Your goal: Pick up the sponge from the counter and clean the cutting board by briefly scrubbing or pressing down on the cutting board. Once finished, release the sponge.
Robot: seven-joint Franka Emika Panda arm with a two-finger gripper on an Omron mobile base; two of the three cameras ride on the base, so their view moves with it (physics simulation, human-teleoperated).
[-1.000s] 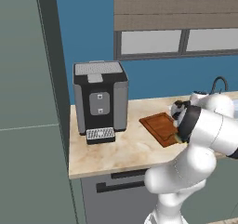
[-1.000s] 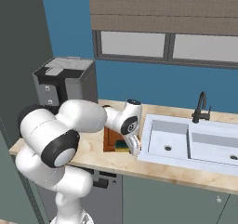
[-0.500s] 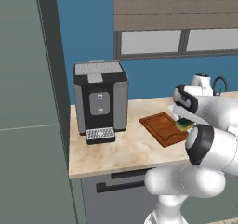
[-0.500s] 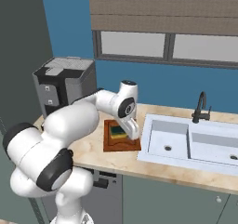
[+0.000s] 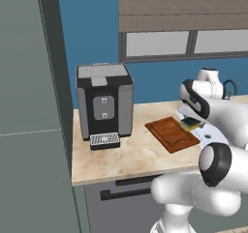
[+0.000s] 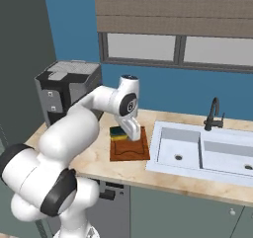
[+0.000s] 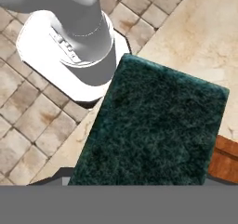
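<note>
Item: the sponge [image 6: 117, 132], one small rectangular block with a yellow body and a dark green scrub face. Location: held in the air above the cutting board [image 6: 129, 150]. Seen from my own hand, its green face hides most of what lies under it, with only a reddish sliver of the board showing past one corner. It does not rest on the board but hangs above it. Holder: my fingers [image 6: 123, 133], closed on the sponge across its sides and not fully shut, since the block fills the gap between them. Handling, by my judgement: light, soft and springy. The yellow foam will give under a squeeze and the scrub face is rough enough not to slip. It is not fragile, so pressing it down should flatten it a little rather than harm it. Best hold: the two long yellow flanks near the middle, leaving the underside free to meet the wood. Orientation: lying flat, green face up toward my hand, yellow body down toward the board. Long axis: level with the table [image 5: 131, 154], and from the right base view it seems to run parallel to the board's wall-side edge, though that reading is rough.
</note>
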